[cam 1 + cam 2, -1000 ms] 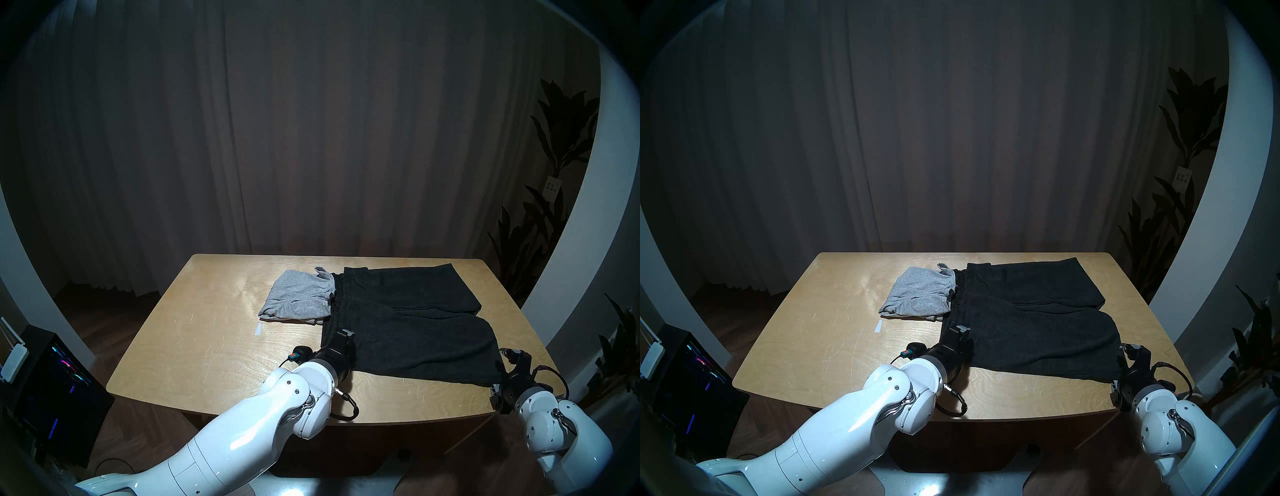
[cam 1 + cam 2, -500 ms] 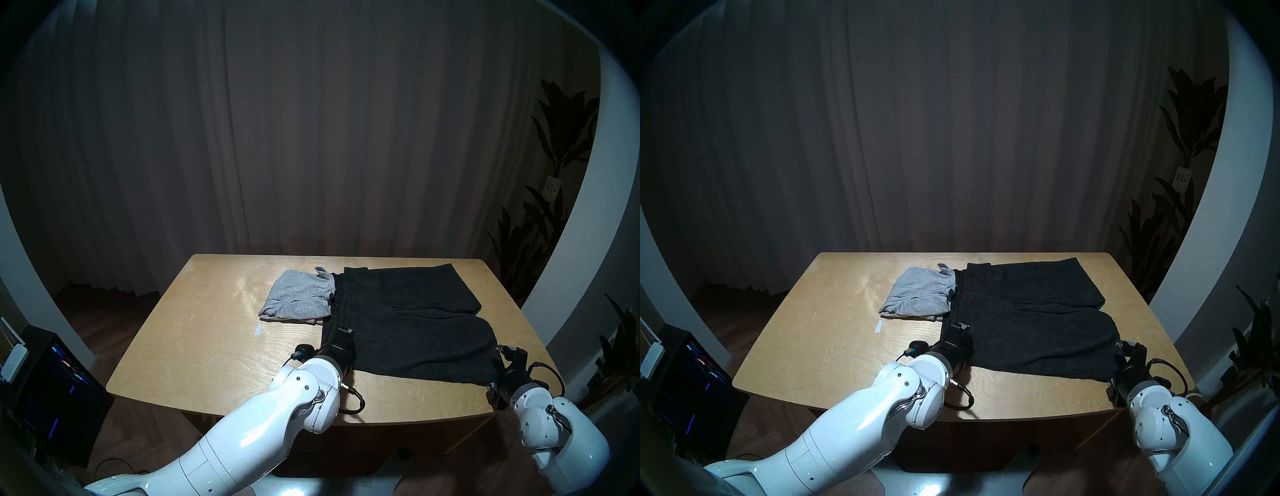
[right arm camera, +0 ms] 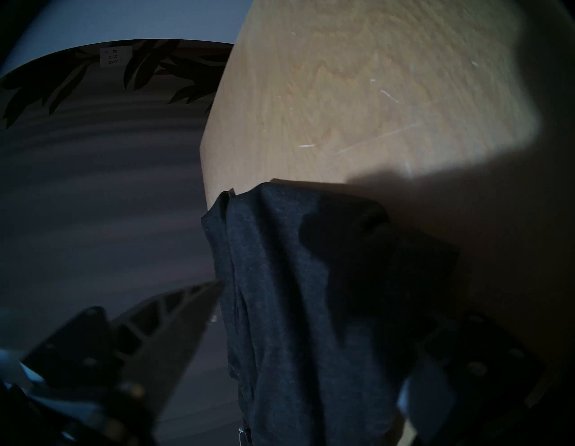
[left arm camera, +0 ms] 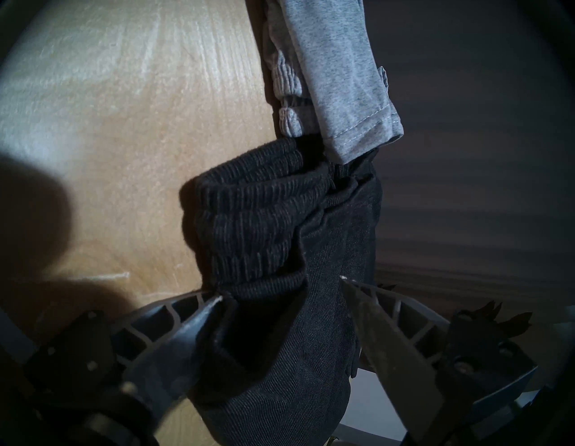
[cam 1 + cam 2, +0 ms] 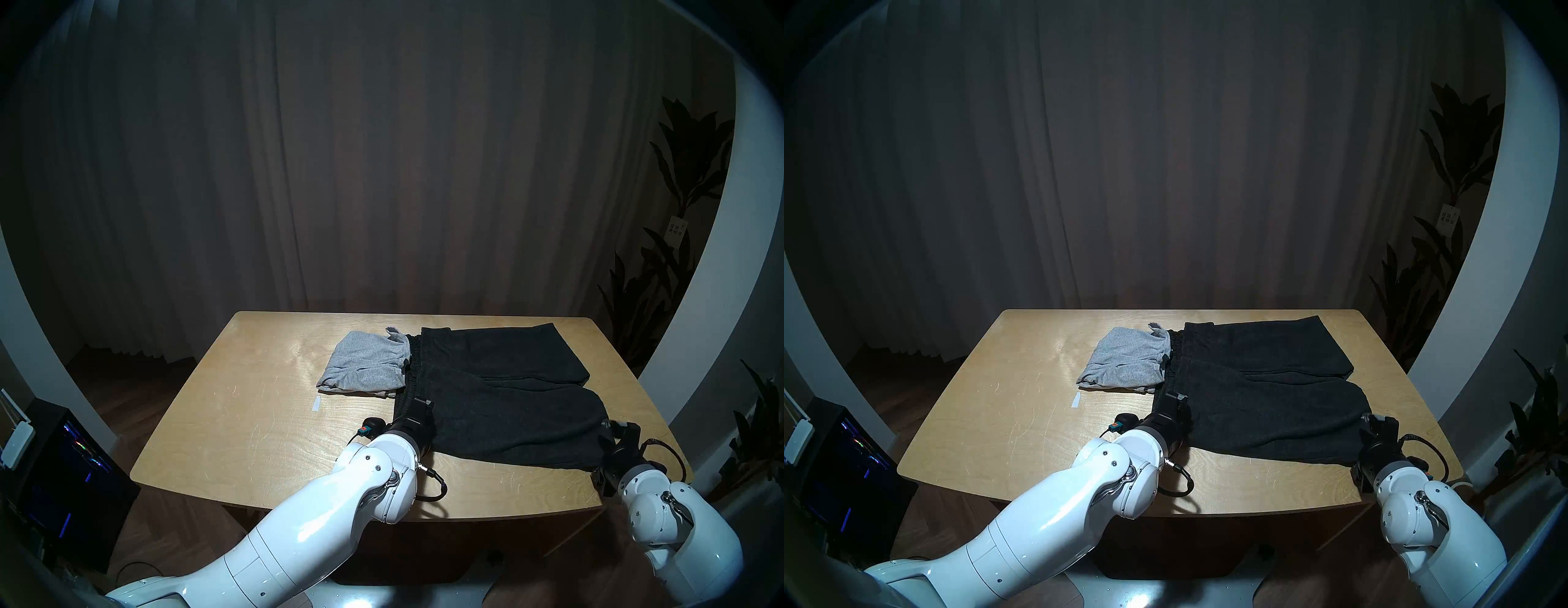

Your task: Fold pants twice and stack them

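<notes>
The left gripper (image 4: 281, 291) straddles the black shorts' (image 5: 500, 403) waistband corner, jaws apart; the right gripper (image 3: 314, 311) brackets the hem, also apart (ready to pinch). Folded grey shorts (image 5: 367, 367) lie just beyond the left gripper, awaiting stacking on the table (image 5: 237, 424).

The left arm (image 5: 305, 526) reaches forward from the lower left, its black wrist angled down toward the table. The left gripper (image 4: 281, 291) has its two fingers spread, dark cloth lying between them. The right arm (image 5: 679, 539) rises at the lower right, forearm bent inward. The right gripper (image 3: 311, 311) seems open too; only one finger (image 3: 174, 314) shows clearly, the other lost in shadow.
</notes>
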{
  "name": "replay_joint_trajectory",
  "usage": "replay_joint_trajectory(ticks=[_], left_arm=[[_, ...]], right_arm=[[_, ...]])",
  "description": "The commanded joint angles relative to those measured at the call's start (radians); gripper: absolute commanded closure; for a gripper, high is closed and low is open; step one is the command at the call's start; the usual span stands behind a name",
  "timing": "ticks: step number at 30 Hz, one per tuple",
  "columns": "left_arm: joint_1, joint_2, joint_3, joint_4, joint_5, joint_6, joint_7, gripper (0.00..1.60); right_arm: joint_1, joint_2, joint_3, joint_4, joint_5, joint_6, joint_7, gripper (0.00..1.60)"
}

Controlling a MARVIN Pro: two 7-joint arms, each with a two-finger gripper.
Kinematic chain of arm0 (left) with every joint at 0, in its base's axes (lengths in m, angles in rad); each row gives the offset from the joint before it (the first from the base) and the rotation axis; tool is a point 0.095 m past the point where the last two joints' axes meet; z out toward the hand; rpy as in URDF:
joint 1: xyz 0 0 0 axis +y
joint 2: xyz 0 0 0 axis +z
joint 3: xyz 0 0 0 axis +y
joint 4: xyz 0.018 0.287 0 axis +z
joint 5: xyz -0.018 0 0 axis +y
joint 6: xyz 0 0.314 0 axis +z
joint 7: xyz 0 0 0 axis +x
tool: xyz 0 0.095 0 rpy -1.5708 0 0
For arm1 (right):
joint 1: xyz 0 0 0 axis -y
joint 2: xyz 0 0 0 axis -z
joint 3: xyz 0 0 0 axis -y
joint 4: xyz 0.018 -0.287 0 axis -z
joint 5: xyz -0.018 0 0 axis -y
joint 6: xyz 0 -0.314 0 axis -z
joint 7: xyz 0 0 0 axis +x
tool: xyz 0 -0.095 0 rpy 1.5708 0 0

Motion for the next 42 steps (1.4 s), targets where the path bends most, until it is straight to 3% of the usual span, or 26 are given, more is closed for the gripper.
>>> replay_joint_trajectory(ticks=[1, 4, 6, 7, 9, 11, 12, 13, 14, 15, 25, 42], left_arm=[[0.032, 0.03, -0.001, 0.072, -0.01, 0.001, 0.016, 0.86], [0.038, 0.035, -0.003, 0.062, -0.014, -0.004, 0.016, 0.73], [0.042, 0.038, -0.006, 0.053, -0.018, -0.008, 0.017, 0.85], [0.044, 0.04, -0.007, 0.048, -0.021, -0.009, 0.016, 0.85], [0.047, 0.044, -0.009, 0.039, -0.025, -0.011, 0.017, 0.93], [0.05, 0.048, -0.01, 0.025, -0.028, -0.013, 0.014, 1.03], [0.051, 0.05, -0.01, 0.018, -0.029, -0.015, 0.017, 1.22], [0.054, 0.052, -0.014, 0.009, -0.033, -0.015, 0.009, 1.25], [0.056, 0.053, -0.017, 0.001, -0.039, -0.015, 0.009, 1.52], [0.056, 0.056, -0.018, -0.008, -0.042, -0.014, 0.008, 1.6], [0.048, 0.113, -0.051, -0.07, -0.126, 0.12, -0.069, 1.6], [-0.085, 0.125, -0.088, -0.04, -0.153, 0.245, -0.021, 1.6]], right_arm=[[-0.013, -0.007, -0.015, 0.011, 0.0, 0.002, -0.004, 0.88], [-0.021, -0.007, -0.01, 0.006, 0.0, 0.0, -0.005, 1.13], [-0.025, -0.007, -0.007, 0.002, 0.0, -0.001, -0.005, 1.17], [-0.026, -0.008, -0.006, 0.001, 0.0, -0.001, -0.005, 1.51], [-0.03, -0.007, -0.002, -0.003, -0.001, 0.0, -0.002, 1.6], [-0.035, -0.005, 0.007, -0.014, -0.001, 0.0, -0.001, 1.6], [-0.037, -0.004, 0.011, -0.021, 0.0, 0.0, -0.001, 1.6], [-0.04, -0.003, 0.016, -0.028, -0.001, -0.001, 0.001, 1.6], [-0.042, -0.002, 0.021, -0.033, 0.0, -0.002, 0.001, 1.6], [-0.044, -0.002, 0.027, -0.039, 0.002, -0.001, 0.002, 1.6], [-0.034, -0.004, 0.065, -0.077, 0.004, -0.003, 0.007, 1.6], [0.115, 0.027, 0.048, -0.042, 0.001, 0.006, 0.008, 1.6]])
